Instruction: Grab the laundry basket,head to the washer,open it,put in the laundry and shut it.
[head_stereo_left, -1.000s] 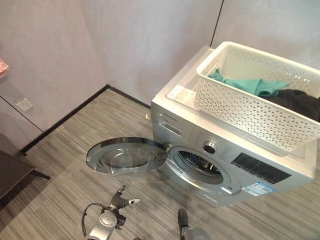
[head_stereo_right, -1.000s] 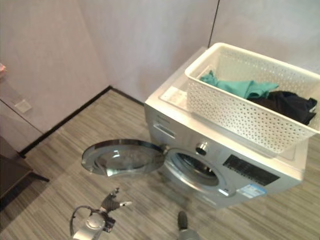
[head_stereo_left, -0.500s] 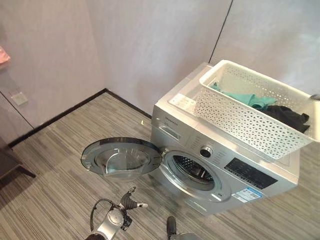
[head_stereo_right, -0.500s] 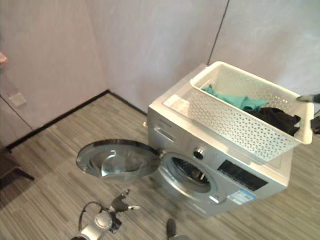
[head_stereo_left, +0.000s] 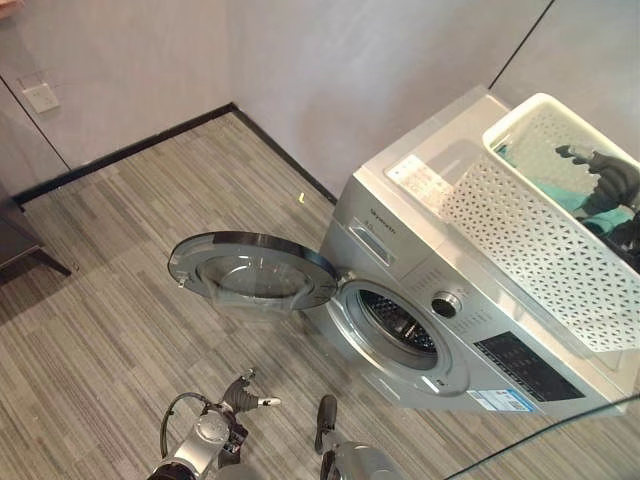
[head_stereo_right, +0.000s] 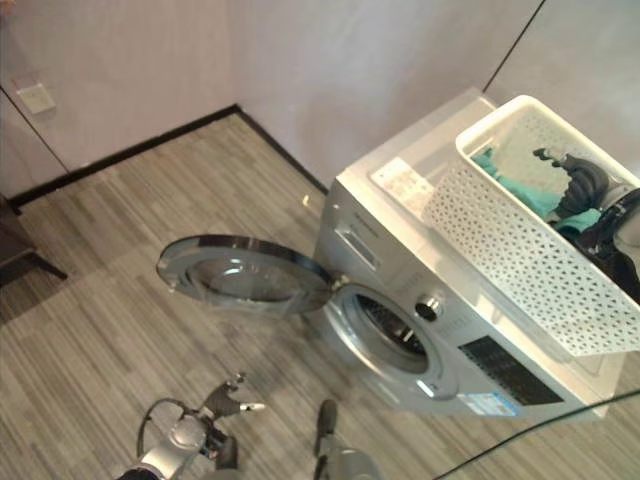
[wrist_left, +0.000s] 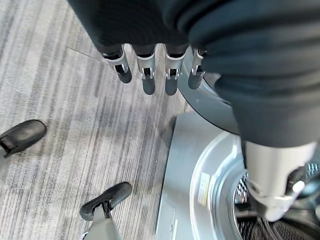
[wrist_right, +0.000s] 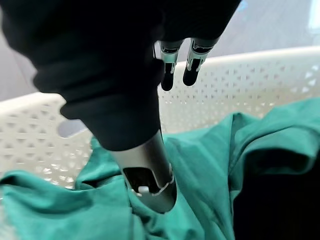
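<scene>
The silver washer (head_stereo_left: 470, 320) stands against the wall with its round door (head_stereo_left: 255, 272) swung wide to the left and the drum opening (head_stereo_left: 398, 325) bare. On top of it sits the white perforated laundry basket (head_stereo_left: 530, 230), holding a green cloth (wrist_right: 210, 165) and a dark cloth (wrist_right: 280, 200). My right hand (head_stereo_right: 570, 175) reaches into the basket from the right. Its fingers (wrist_right: 172, 70) are straight over the far wall, and its thumb rests on the green cloth. My left hand (head_stereo_left: 245, 398) hangs low over the floor in front of the door, fingers (wrist_left: 150, 75) straight and holding nothing.
Grey walls meet in a corner behind the washer, with a black skirting (head_stereo_left: 130, 150) along the floor. A wall socket (head_stereo_left: 40, 97) sits at the upper left. A dark piece of furniture (head_stereo_left: 15, 245) stands at the left edge. Striped grey floor spreads in front of the washer.
The camera has swung, shifting the whole scene. My right hand, earlier just at the basket's right rim, has come into the basket onto the green cloth. The left hand stays low.
</scene>
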